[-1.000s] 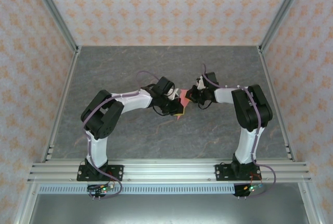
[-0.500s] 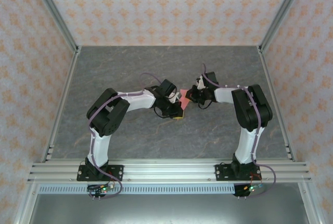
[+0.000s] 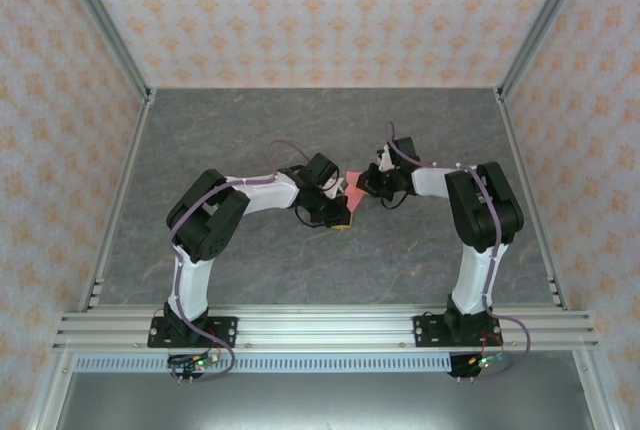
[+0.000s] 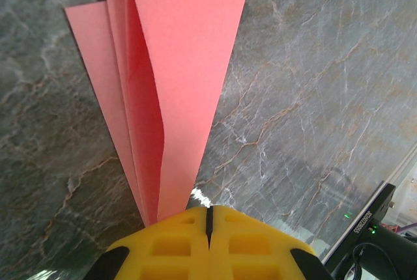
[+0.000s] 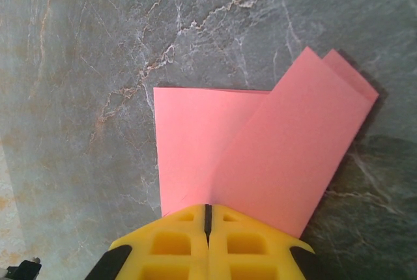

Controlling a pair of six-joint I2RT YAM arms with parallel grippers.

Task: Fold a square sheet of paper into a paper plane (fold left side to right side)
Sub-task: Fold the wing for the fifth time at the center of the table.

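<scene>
The left end effector [image 4: 208, 213] has its 2 yellow fingers pressed together, the seam shut. The salmon-pink sheet of paper [image 4: 186, 65] narrows to a point just at their tips. From there it fans away in several raised layers over the grey marbled tabletop [image 4: 313, 98]. The right end effector [image 5: 207, 211] is likewise pressed together, tips touching the sheet's near edge. The sheet lies flat ahead, a folded flap slanting off right. Whether either pinches the paper I cannot tell.
</scene>
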